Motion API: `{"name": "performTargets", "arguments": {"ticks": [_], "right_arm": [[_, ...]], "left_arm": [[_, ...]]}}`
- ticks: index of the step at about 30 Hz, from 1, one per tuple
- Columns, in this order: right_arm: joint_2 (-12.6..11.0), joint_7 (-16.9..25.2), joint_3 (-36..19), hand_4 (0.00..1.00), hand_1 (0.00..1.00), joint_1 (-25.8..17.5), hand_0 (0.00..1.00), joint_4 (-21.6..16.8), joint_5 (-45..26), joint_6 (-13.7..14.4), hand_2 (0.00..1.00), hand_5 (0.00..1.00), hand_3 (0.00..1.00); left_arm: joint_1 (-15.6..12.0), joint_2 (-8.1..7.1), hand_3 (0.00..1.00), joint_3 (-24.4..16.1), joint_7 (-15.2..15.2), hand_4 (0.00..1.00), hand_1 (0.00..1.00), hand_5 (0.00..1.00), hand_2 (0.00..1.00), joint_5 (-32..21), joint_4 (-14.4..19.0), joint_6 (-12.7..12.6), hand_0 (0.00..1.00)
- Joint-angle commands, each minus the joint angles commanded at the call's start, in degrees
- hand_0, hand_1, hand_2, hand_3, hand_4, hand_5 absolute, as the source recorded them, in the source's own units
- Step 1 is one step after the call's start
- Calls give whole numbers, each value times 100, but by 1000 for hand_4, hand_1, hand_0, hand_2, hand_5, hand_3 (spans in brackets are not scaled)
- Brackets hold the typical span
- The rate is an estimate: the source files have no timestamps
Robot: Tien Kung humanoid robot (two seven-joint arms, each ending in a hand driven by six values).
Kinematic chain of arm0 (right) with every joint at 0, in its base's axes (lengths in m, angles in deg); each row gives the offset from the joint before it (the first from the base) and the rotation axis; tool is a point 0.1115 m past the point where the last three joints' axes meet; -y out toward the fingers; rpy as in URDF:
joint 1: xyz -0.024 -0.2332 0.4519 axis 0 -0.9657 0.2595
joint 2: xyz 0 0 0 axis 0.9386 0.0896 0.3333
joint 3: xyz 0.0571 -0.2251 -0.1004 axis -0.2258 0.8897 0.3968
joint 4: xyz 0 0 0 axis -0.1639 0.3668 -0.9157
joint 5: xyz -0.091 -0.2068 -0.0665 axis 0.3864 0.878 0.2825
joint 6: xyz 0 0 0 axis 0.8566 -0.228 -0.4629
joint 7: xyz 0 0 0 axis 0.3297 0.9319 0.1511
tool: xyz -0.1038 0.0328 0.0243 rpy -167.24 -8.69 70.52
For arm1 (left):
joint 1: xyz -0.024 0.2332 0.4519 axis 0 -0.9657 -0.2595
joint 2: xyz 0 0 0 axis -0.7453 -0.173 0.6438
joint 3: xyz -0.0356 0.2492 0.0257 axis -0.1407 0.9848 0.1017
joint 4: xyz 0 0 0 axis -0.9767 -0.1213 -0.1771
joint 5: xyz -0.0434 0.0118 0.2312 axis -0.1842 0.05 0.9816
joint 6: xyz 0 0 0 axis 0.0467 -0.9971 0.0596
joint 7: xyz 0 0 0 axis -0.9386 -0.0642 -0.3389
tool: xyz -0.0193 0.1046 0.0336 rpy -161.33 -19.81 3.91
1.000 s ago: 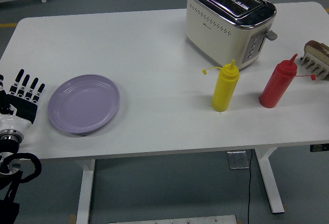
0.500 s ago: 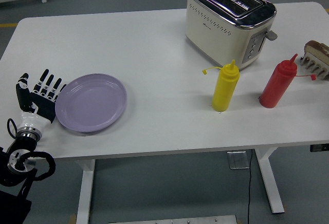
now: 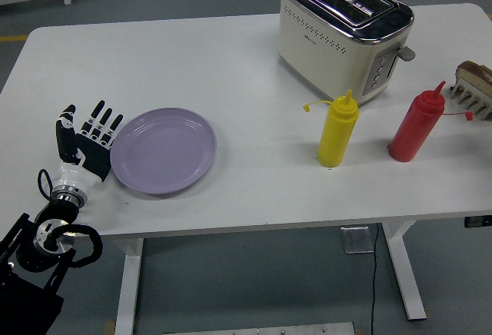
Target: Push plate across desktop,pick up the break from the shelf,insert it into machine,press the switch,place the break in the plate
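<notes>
A lilac plate (image 3: 163, 150) lies on the white table (image 3: 231, 66), left of centre. My left hand (image 3: 88, 143) is flat and open against the plate's left rim, fingers pointing up the table. A cream and chrome toaster (image 3: 344, 31) stands at the back right with both slots empty and its lever on the right end. At the far right edge a small rack (image 3: 473, 95) holds a slice of bread (image 3: 475, 71). My right hand is out of view.
A yellow squeeze bottle (image 3: 337, 130) and a red squeeze bottle (image 3: 416, 123) stand in front of the toaster. The table's near edge runs just below the plate and my left wrist.
My left hand has slid to the right across the table, pushing the plate with it toward the centre. Nothing else has moved.
</notes>
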Motion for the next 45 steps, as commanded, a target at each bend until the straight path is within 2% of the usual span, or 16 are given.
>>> {"name": "performTargets", "arguments": {"ticks": [10, 14, 21, 22, 27, 28, 33, 34, 39, 40, 45], "right_arm": [[-93, -111, 452, 763, 860, 290, 919, 313, 1397, -105, 875, 294, 876], [-90, -151, 600, 763, 860, 401, 919, 451, 1667, -86, 875, 294, 876], [-62, -210, 890, 761, 849, 697, 905, 812, 1897, 113, 854, 283, 864], [-59, -219, 921, 736, 778, 727, 801, 850, 1917, 145, 766, 260, 785], [-39, -243, 1063, 736, 778, 871, 801, 1043, 2098, 358, 766, 260, 785], [-36, -247, 1081, 658, 673, 891, 645, 1070, 2131, 386, 655, 203, 680], [-34, -282, 1192, 658, 673, 993, 645, 1214, 2369, 512, 655, 203, 680], [-35, -285, 1210, 597, 597, 1011, 529, 1240, 2410, 527, 591, 151, 621], [-39, -315, 1307, 597, 597, 1092, 529, 1366, 2557, 596, 591, 151, 621], [-43, -320, 1333, 511, 526, 1111, 434, 1393, 2582, 625, 545, 94, 552], [-54, -323, 1376, 511, 526, 1149, 434, 1477, 2636, 699, 545, 94, 552]], "left_arm": [[196, 83, 819, 593, 28, 638, 918, 998, 968, -163, -62, -21, 895], [296, 133, 819, 775, 28, 638, 918, 998, 968, -203, -88, -18, 895], [490, 242, 816, 1108, 29, 638, 917, 998, 966, -269, -116, -13, 893], [509, 254, 815, 1143, 29, 638, 915, 998, 963, -275, -114, -11, 887], [590, 302, 815, 1321, 30, 638, 915, 998, 963, -308, -104, -8, 887], [599, 308, 814, 1345, 30, 640, 915, 998, 961, -313, -100, -8, 883], [635, 328, 814, 1410, 31, 640, 915, 998, 961, -315, -44, -6, 883], [641, 330, 813, 1415, 31, 640, 912, 998, 961, -315, -30, -4, 883], [666, 318, 813, 1428, 28, 640, 912, 998, 961, -315, 54, 8, 883], [657, 308, 812, 1412, 29, 641, 911, 998, 960, -307, 97, 5, 880], [604, 258, 812, 1257, 30, 641, 911, 998, 960, -250, 304, -3, 880]]}}
